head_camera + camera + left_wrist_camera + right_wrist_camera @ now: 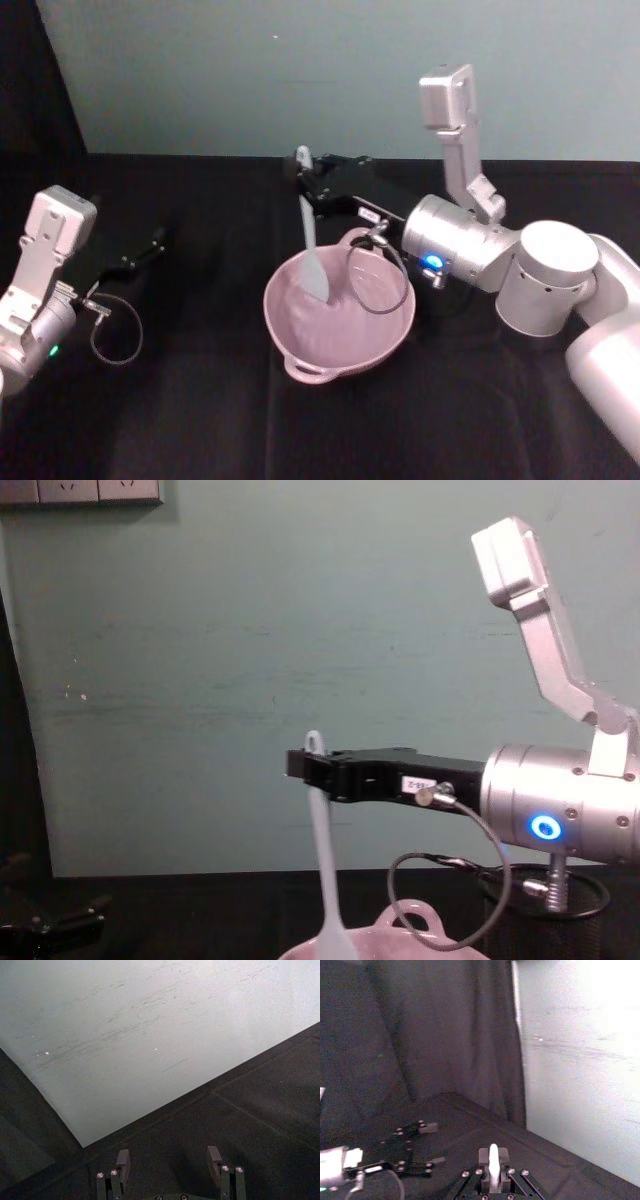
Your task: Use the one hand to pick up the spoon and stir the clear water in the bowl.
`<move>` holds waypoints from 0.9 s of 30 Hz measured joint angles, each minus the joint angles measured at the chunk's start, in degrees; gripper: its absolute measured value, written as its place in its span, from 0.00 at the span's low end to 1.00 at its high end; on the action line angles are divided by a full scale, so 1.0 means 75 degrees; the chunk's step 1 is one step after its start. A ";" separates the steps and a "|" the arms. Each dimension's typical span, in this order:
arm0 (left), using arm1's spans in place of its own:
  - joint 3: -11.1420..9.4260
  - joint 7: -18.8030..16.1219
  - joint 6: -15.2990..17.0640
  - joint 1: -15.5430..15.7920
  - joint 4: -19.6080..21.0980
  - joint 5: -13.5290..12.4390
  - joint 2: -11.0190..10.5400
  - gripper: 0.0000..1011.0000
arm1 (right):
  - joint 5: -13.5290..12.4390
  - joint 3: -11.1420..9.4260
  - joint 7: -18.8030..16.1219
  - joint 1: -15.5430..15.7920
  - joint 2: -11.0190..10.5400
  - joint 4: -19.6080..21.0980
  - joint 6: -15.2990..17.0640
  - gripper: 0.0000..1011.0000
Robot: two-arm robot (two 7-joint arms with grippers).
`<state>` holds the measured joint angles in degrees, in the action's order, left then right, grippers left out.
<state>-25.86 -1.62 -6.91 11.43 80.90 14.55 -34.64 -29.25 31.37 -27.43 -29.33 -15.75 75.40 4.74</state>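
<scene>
1. The right gripper (305,185) was clamped on the spoon (311,250), high on its handle, above the bowl (300,370)
2. The spoon hung upright, head inside the bowl
3. The left gripper (168,1157) sat parked at the left, fingers apart, empty

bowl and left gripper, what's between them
In the head view, bare black cloth separates the left gripper from the bowl; the right gripper holds the spoon in it.

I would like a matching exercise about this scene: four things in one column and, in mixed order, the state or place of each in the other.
1. spoon
2. bowl
3. right claw
4. left claw

A. open, holding nothing
B. pink, with a loop handle on its rim
C. upright, head down in the bowl
D. shut on the spoon's handle

Pairs: 1-C, 2-B, 3-D, 4-A.
</scene>
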 joint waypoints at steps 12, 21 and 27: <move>0.0000 0.0000 0.0000 0.0000 0.0000 0.0000 0.0000 1.00 | -0.0033 -0.0589 0.0342 0.0469 -0.0399 0.0456 0.0051 0.12; 0.0000 0.0000 0.0000 0.0000 0.0000 0.0000 0.0000 1.00 | -0.0051 -0.0617 0.0409 0.0926 -0.0749 0.1265 0.0469 0.11; 0.0000 0.0000 0.0000 0.0000 -0.0001 0.0000 0.0000 1.00 | -0.0017 -0.0361 0.0370 0.1185 -0.0816 0.1836 0.0655 0.11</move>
<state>-25.86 -1.62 -6.91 11.43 80.90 14.55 -34.64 -29.38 28.67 -24.66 -20.44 -21.87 89.17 9.66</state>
